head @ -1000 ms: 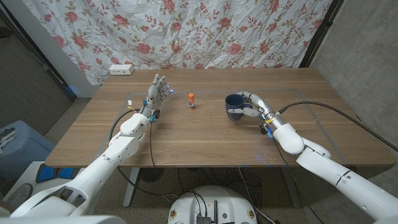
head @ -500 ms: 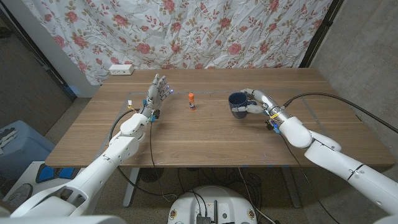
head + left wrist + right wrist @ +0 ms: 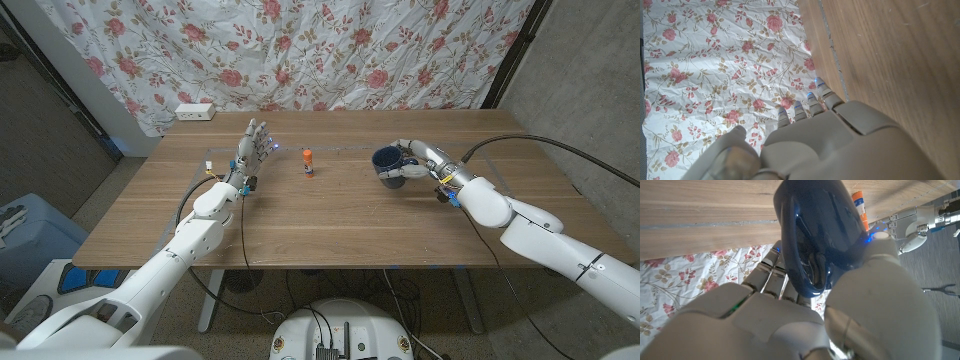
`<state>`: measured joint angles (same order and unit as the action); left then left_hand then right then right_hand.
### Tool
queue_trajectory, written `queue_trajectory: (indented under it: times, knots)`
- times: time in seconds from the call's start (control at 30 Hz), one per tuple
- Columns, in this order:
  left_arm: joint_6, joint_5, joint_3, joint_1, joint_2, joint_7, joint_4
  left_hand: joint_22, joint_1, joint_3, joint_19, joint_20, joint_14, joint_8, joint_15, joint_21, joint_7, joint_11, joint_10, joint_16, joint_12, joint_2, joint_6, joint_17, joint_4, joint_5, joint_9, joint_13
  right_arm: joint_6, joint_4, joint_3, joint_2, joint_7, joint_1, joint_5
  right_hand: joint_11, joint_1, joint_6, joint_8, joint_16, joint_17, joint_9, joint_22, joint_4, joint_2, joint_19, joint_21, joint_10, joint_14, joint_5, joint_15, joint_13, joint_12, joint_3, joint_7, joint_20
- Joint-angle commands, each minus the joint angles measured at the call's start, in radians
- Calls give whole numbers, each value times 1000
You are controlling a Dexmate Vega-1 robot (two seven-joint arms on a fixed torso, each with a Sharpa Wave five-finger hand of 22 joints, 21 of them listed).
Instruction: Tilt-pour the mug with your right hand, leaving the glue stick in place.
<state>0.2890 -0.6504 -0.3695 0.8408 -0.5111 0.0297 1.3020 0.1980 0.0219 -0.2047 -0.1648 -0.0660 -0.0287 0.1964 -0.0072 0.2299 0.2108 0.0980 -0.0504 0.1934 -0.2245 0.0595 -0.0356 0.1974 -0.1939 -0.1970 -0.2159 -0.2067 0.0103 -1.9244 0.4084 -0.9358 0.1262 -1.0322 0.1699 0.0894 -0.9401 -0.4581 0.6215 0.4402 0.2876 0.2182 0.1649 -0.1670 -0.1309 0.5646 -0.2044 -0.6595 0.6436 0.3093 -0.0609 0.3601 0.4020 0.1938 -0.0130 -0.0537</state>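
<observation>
My right hand (image 3: 418, 162) grips a dark blue mug (image 3: 388, 163) at the table's right middle and holds it tilted, mouth turned toward the left, above the wood. In the right wrist view the mug (image 3: 816, 235) sits against my palm, its handle between my fingers and thumb (image 3: 875, 275). A glue stick (image 3: 308, 163) with an orange cap stands upright near the table's centre, well left of the mug; it also peeks past the mug as the glue stick (image 3: 859, 206). My left hand (image 3: 250, 150) stands upright on the left, fingers spread, holding nothing; its fingertips (image 3: 812, 97) show against the curtain.
A white power strip (image 3: 194, 112) lies at the table's far left corner. A floral curtain (image 3: 300, 50) hangs behind the table. Black cables trail from both wrists across the wood. A blue bin (image 3: 25, 235) stands on the floor to the left.
My right hand has carried the mug a little farther back and to the right, lifting and tipping it further. The glue stick and my left hand have stayed put.
</observation>
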Motion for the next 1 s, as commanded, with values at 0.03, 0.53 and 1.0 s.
queue_trajectory:
  times: [0.03,0.53,1.0]
  knots:
    - [0,0,0,0,0,0,0,3,3,-6,-8,0,-7,7,-4,6,7,8,-4,5,-4,119,-1,5,-1,-4,-3,-5,117,-78,6,-62,-83,32,35,70,-97,-51,5,5,3,3,6,12,95,9,-2,-78,13,-5,-163,6,6,20,-38,-92]
    - [1,0,0,-1,0,1,-2,3,3,-6,-8,0,-8,6,-3,6,7,6,-4,5,-4,119,-3,5,-1,-4,-3,-5,241,-136,65,-101,-228,137,123,79,-103,-68,14,-5,-5,-1,6,10,88,25,-3,-106,36,-12,-166,12,13,25,-42,-95]
    - [1,0,0,-1,0,1,-2,3,3,-6,-8,0,-8,6,-4,6,7,6,-4,5,-4,119,-3,5,-1,-4,-3,-5,386,-183,149,-102,-379,248,263,84,-108,-79,20,-7,-5,-3,6,12,94,32,-3,-119,51,-18,-166,18,14,30,-46,-100]
